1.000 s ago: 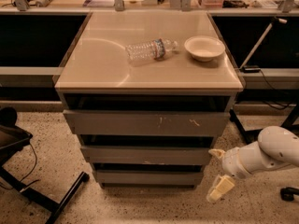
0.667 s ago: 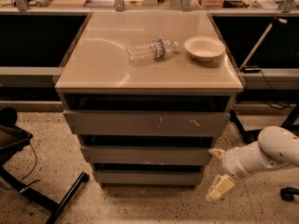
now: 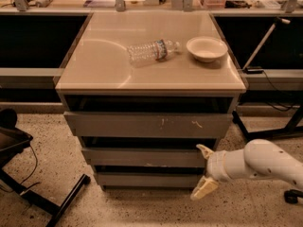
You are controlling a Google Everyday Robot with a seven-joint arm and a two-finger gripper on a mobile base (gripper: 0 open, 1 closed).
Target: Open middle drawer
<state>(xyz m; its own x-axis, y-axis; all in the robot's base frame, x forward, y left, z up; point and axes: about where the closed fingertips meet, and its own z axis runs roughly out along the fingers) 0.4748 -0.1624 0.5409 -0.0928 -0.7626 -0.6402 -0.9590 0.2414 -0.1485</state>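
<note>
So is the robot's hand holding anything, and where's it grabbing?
Nothing is held. The gripper is open beside the middle drawer's right end, its fingers spread apart.

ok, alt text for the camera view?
The robot's open gripper is at the right end of the middle drawer of a grey three-drawer cabinet. On the cabinet's beige top, a clear plastic water bottle lies beside a white bowl.

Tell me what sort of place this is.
Probably a robotics lab or workshop: cluttered benches behind, loose cables, and a robot's end effector by the right end of the middle drawer.
</note>
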